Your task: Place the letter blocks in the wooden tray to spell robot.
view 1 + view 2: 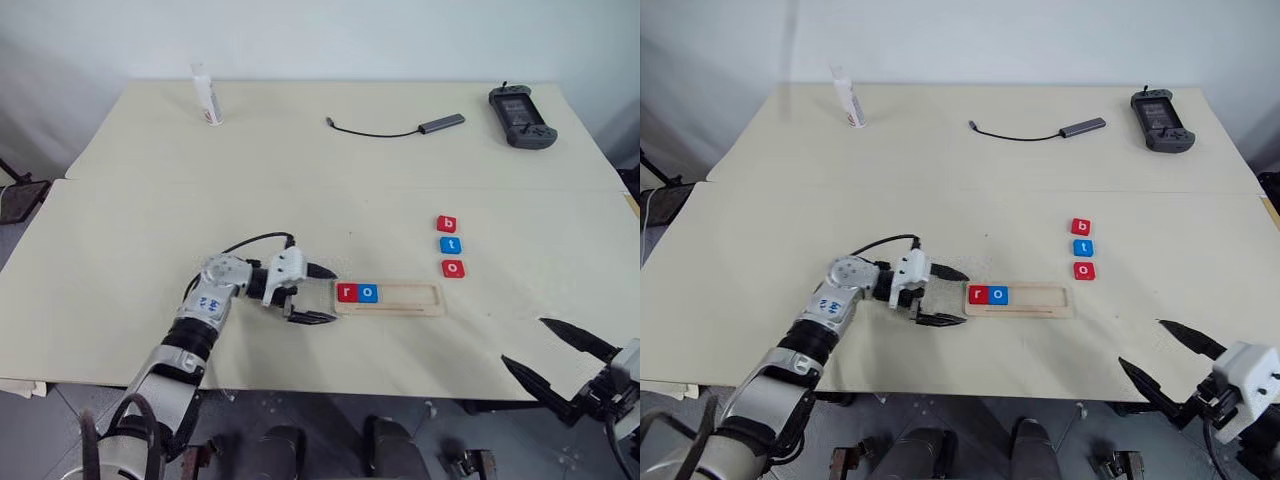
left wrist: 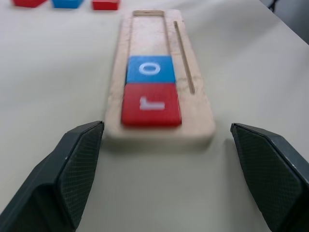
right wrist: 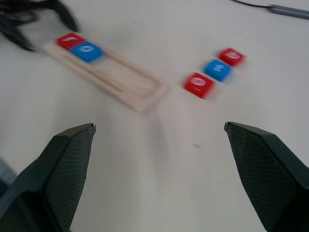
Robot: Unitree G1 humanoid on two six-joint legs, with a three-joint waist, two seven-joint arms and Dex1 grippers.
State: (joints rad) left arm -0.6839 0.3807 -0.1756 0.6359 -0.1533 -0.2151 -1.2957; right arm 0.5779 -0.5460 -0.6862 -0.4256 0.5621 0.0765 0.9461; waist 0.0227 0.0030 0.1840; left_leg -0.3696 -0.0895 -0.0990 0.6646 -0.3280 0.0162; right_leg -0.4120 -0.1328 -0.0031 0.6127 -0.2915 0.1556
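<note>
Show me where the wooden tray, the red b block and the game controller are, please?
wooden tray (image 1: 415, 297): left eye view, bare recess right of the blocks.
red b block (image 1: 447, 224): left eye view, its top face.
game controller (image 1: 521, 116): left eye view, middle of its body.

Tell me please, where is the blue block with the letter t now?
In the left eye view the blue t block lies on the table, to the right beyond the wooden tray, between the red b block and the red o block.
</note>
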